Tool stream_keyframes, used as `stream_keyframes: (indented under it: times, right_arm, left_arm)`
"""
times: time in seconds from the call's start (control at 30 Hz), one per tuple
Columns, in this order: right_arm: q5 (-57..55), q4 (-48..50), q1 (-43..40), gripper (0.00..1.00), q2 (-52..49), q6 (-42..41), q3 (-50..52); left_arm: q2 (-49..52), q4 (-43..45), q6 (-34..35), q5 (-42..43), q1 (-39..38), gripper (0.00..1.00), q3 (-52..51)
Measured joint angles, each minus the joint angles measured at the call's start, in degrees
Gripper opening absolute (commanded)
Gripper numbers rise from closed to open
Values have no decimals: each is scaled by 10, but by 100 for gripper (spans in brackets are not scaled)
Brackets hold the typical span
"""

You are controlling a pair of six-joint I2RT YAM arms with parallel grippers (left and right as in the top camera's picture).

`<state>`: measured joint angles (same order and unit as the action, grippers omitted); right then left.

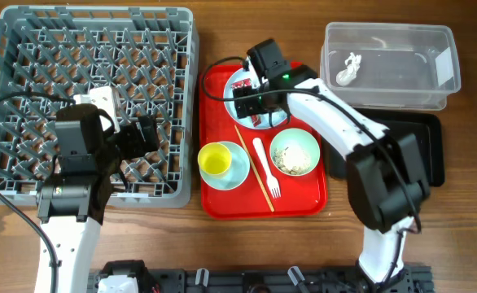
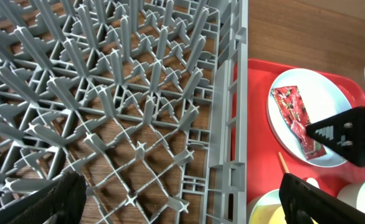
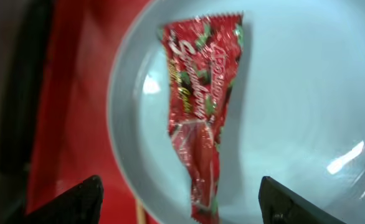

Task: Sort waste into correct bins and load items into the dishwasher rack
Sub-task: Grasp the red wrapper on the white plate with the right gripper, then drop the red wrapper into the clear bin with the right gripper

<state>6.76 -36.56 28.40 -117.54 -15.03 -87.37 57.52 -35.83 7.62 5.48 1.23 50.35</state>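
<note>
The red snack wrapper (image 3: 198, 118) lies on the pale blue plate (image 3: 294, 93) at the back of the red serving tray (image 1: 304, 195). My right gripper (image 3: 182, 202) is open and hovers just above the plate, one finger on each side of the wrapper's near end. In the overhead view it (image 1: 251, 102) hides most of the plate (image 1: 276, 119). My left gripper (image 2: 182, 199) is open and empty over the right part of the grey dishwasher rack (image 1: 92, 98). The left wrist view also shows the wrapper (image 2: 298, 115). A white scrap (image 1: 348, 69) lies in the clear tub (image 1: 389, 85).
On the red tray are a yellow cup (image 1: 215, 159) standing in a pale blue bowl (image 1: 237, 171), a second bowl (image 1: 295, 152) with rice leftovers, a white fork (image 1: 267, 167) and a chopstick (image 1: 255, 167). The black tray (image 1: 426, 155) lies in front of the tub.
</note>
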Motion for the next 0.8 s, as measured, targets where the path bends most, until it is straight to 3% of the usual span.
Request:
stream_keyframes:
  times: [0.17, 0.33, 0.4, 0.7, 0.8]
  right_arm:
    - [-8, -7, 0, 62, -34, -12, 0]
    - [-10, -18, 0, 15, -43, -16, 0]
    - [-14, -19, 0, 5, -43, -26, 0]
    - [-24, -33, -10, 4, -37, -66, 0]
    - [-45, -33, -38, 4, 14, -84, 0]
  left_arm:
    - [0, 0, 0, 0, 0, 100, 0]
    - [0, 0, 0, 0, 0, 100, 0]
    - [0, 0, 0, 0, 0, 100, 0]
    - [0, 0, 0, 0, 0, 100, 0]
    - [0, 0, 0, 0, 0, 100, 0]
